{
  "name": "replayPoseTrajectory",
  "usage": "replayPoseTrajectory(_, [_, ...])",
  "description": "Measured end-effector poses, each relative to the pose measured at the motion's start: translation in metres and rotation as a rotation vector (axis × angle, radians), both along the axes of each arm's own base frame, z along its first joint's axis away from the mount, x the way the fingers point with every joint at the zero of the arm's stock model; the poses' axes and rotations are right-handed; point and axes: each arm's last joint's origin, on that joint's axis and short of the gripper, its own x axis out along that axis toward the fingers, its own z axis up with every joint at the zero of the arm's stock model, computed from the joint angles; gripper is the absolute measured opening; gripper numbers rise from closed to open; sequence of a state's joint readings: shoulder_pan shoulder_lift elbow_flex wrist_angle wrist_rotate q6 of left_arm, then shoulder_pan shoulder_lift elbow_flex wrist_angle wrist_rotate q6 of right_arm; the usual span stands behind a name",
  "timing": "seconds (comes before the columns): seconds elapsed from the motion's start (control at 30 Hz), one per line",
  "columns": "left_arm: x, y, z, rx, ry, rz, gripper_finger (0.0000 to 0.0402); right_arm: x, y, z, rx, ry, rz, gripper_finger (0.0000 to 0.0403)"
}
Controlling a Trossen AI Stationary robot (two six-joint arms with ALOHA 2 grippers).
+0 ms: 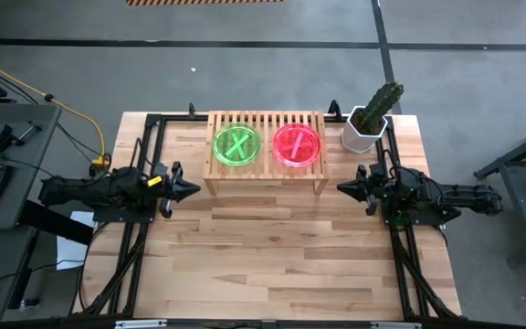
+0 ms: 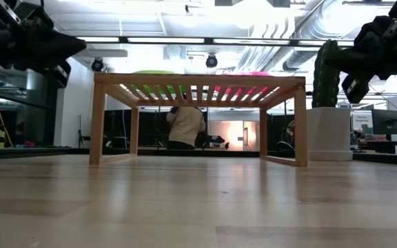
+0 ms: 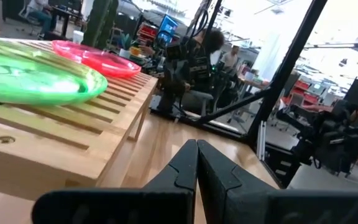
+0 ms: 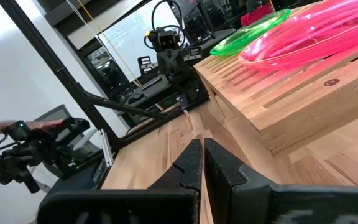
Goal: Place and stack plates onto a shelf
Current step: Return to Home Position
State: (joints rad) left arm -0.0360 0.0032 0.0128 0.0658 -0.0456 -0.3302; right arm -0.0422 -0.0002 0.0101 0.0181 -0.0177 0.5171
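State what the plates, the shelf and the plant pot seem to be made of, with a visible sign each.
Green plates and pink plates: likely plastic, glossy; light glows through. Shelf: pale matte wood, perhaps bamboo, visible grain. Plant pot: smooth white, ceramic or plastic.

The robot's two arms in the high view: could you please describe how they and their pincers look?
Both the left arm and the right arm are black and chunky, built of jointed segments. The left one carries a small yellow mark. The left pincer and right pincer each have two dark fingers tapering to a point.
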Motion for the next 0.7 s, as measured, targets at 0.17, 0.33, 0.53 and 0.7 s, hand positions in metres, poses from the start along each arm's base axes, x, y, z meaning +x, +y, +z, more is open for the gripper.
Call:
replayPoseTrajectory(0.17, [0.0006, 0.0, 0.0003, 0.0, 0.0, 0.0, 0.0001, 0.0006, 0.0, -0.0007, 0.0, 0.008, 0.0, 0.0])
replayPoseTrajectory(0.33, [0.0022, 0.0001, -0.0042, 0.002, 0.049, 0.004, 0.0001, 0.0011, 0.0, -0.0015, 0.0, 0.018, 0.0, 0.0])
replayPoseTrajectory(0.53, [0.0024, 0.0001, -0.0049, 0.002, 0.057, 0.004, 0.0001, 0.0013, -0.0001, -0.0019, 0.001, 0.022, 0.0, 0.0])
replayPoseTrajectory(0.7, [0.0024, 0.0001, -0.0049, 0.002, 0.057, 0.004, 0.0001, 0.0013, -0.0001, -0.0019, 0.001, 0.023, 0.0, 0.0])
